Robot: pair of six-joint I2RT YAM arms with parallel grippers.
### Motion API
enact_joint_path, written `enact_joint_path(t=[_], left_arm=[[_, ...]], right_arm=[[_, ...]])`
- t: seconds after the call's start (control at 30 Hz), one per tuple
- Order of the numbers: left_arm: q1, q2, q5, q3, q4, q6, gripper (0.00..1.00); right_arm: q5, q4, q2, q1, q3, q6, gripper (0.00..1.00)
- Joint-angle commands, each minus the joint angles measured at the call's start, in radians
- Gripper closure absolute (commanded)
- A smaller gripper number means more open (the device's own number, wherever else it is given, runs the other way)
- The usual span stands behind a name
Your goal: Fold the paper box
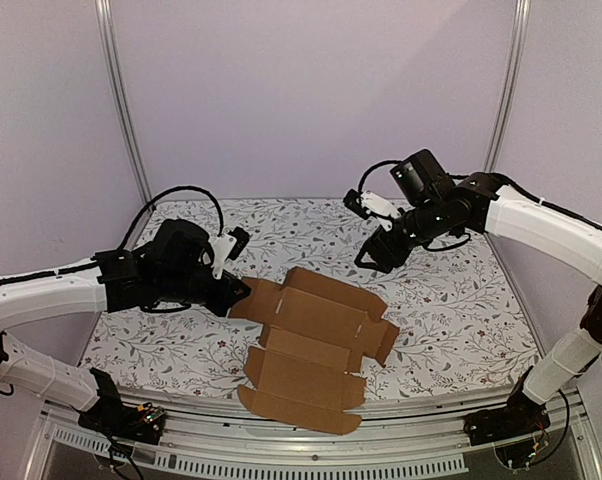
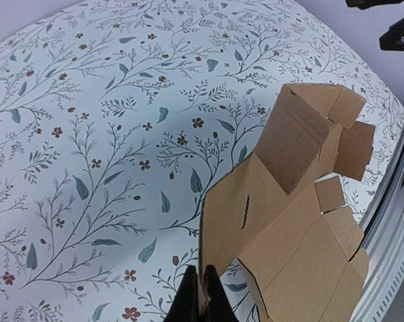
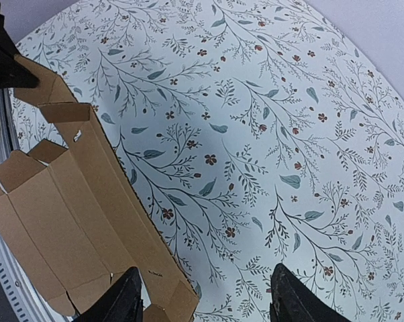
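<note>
The paper box [image 1: 316, 340] is a brown die-cut cardboard sheet, mostly flat on the floral table, with its far and left flaps raised. My left gripper [image 1: 236, 292] is shut on the sheet's left flap, pinching its edge [image 2: 203, 292]; the sheet [image 2: 289, 221] stretches away to the right in the left wrist view. My right gripper [image 1: 378, 250] is open and empty, hovering above the table beyond the sheet's far right corner. In the right wrist view its fingers [image 3: 125, 300] frame bare cloth, with the sheet [image 3: 61, 201] at the left.
A floral cloth [image 1: 451, 300] covers the table. A metal rail [image 1: 401, 455] runs along the near edge, and the sheet's near end overhangs it. Plain walls and two upright poles [image 1: 121, 100] close the back.
</note>
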Motion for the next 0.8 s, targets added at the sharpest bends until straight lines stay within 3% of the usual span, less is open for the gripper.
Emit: enact_joint_path(t=[0.0, 0.33, 0.77], left_arm=[[-0.018, -0.004, -0.013, -0.014, 0.003, 0.012, 1.00], [-0.018, 0.015, -0.006, -0.007, 0.010, 0.011, 1.00], [-0.021, 0.037, -0.016, 0.008, -0.006, 0.005, 1.00]], right_arm=[[-0.124, 0.180, -0.052, -0.053, -0.097, 0.071, 0.34], [-0.202, 0.225, -0.004, -0.077, -0.200, 0.071, 0.39], [-0.245, 0.182, 0.119, -0.077, -0.195, 0.035, 0.48]])
